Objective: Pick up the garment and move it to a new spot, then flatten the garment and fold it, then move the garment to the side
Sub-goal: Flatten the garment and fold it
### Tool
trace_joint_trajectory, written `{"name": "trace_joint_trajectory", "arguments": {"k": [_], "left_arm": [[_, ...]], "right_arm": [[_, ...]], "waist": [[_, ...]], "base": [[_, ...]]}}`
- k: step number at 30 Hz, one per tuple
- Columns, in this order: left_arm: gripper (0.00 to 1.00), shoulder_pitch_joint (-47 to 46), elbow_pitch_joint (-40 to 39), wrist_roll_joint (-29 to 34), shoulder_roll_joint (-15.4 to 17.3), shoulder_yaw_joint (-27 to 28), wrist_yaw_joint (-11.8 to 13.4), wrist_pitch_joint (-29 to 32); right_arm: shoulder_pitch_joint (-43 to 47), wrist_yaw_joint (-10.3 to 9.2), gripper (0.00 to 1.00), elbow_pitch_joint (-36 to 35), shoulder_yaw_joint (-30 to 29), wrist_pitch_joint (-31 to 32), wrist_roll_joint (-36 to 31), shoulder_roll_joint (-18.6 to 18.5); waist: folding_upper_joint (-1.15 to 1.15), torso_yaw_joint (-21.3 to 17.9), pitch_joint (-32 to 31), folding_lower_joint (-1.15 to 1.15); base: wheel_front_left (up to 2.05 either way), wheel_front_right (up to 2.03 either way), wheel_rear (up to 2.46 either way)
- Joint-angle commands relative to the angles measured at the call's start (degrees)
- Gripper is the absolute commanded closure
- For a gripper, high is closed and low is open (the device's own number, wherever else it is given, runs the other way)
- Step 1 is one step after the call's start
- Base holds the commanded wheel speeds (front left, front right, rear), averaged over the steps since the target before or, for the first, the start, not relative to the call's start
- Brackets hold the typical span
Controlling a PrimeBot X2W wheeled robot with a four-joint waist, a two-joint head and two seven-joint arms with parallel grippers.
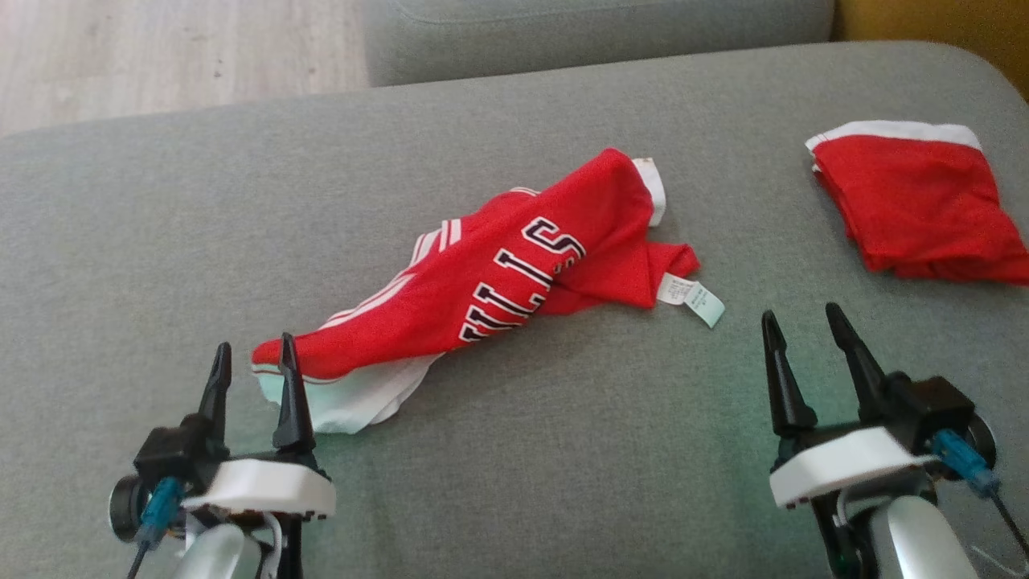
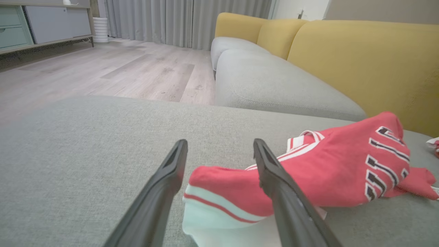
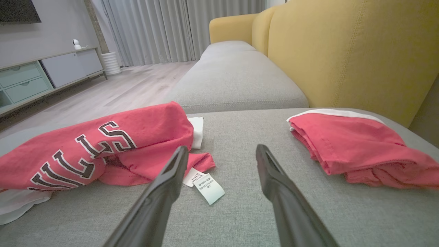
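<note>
Near us, the left gripper (image 1: 254, 344) and right gripper (image 1: 801, 312) both have fingers spread wide, holding nothing. By the left one, the red garment (image 1: 498, 273) lies bunched on the grey cushion (image 1: 514, 450), probably waiting to be flattened.

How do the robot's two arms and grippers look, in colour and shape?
The left gripper and the right gripper look alike: two long black fingers tapering to points, on a black base with a white cover. Each has a blue plug with a thin dark cable at its outer side. The forearm behind is pale silver.
</note>
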Motion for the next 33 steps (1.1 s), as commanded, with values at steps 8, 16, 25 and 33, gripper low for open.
{"name": "trace_joint_trajectory", "arguments": {"k": [8,16,25,33], "left_arm": [[0.00,2.3,-8.3,2.0,0.3,1.6,0.0,-1.1],[0.00,2.0,-13.4,4.2,-3.4,-1.3,-0.2,-1.1],[0.00,0.9,-14.3,5.5,-5.4,-1.8,-1.0,-1.1],[0.00,1.6,-14.4,6.3,-5.9,-0.2,-1.4,-1.1]], "right_arm": [[-0.1,0.42,0.00,-2.3,0.2,1.0,-2.5,-0.3],[-7.6,0.42,0.00,3.3,1.7,6.0,-7.3,-0.3],[-15.5,0.42,0.00,16.7,1.7,8.5,-11.2,-1.0],[-19.3,0.42,0.94,22.3,3.2,5.5,-9.9,-0.9]], "waist": [[0.00,4.2,-0.5,0.00],[0.00,9.0,3.9,0.00],[0.00,12.3,6.5,0.00],[0.00,11.8,6.4,0.00]], "base": [[0.00,0.00,0.00],[0.00,0.00,0.00],[0.00,0.00,0.00],[0.00,0.00,0.00]]}}
